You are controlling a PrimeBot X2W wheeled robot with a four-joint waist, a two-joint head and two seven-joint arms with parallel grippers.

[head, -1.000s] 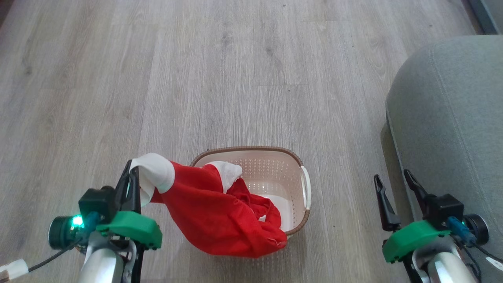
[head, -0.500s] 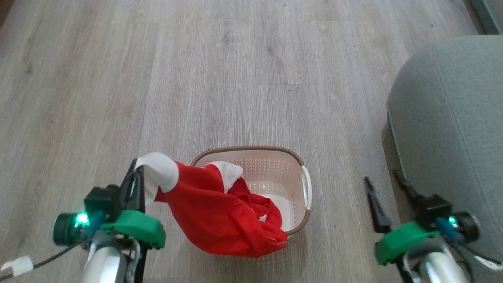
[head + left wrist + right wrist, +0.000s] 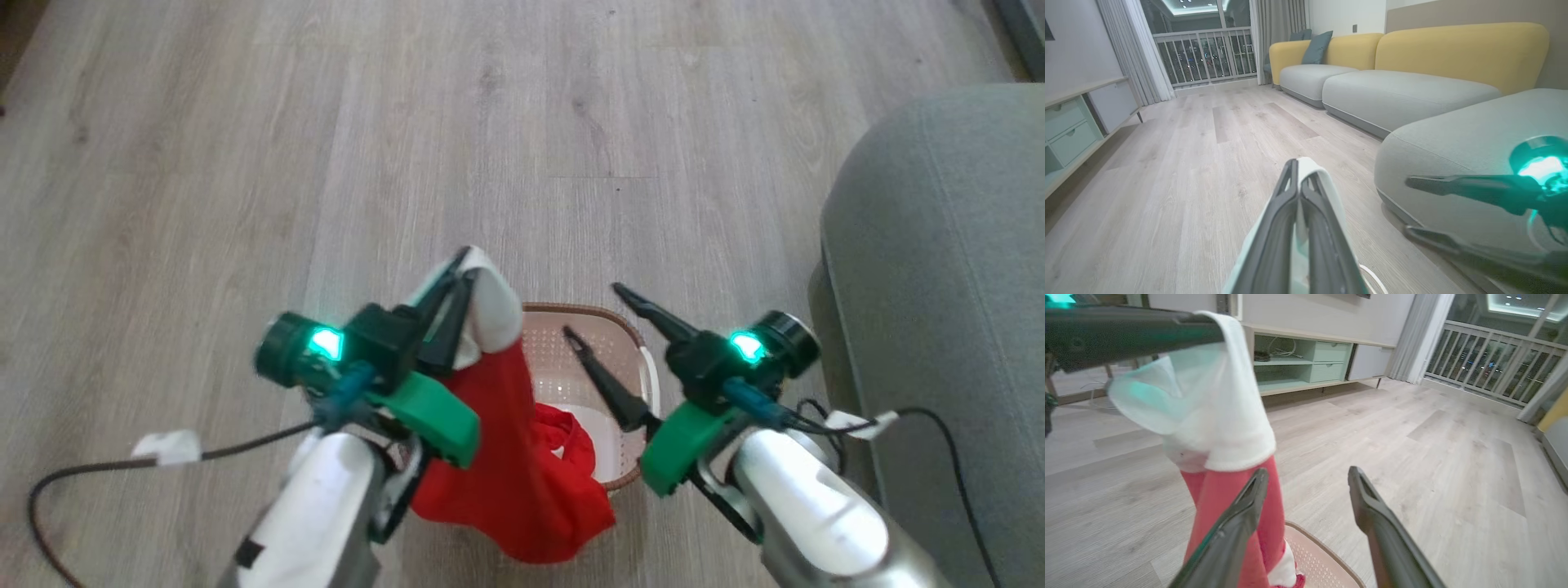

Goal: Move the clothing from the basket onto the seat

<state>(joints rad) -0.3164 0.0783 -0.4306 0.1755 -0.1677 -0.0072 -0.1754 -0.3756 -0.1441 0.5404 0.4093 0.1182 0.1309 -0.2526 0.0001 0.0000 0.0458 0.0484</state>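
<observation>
Shut tight, the left gripper (image 3: 465, 261) pinched the clothing (image 3: 522, 465) by a white cuff (image 3: 498, 306), which folded over the tips of its two pressed-together fingers. From the cuff the bright red fabric hung in a long, narrow drape, soft and creased. Its lower folds sagged past the near rim of the basket (image 3: 549, 308), and more red cloth lay crumpled inside, beside a white piece (image 3: 600, 445) at the bottom. The right gripper (image 3: 592, 309) was spread wide and held nothing. It was poised over the basket, just beside the hanging red cloth; whether it touched the cloth could not be told. The cream, perforated basket with its brown rim stood on the wood floor (image 3: 245, 163). The grey-green seat (image 3: 939, 269) stood near it on the robot's right.
</observation>
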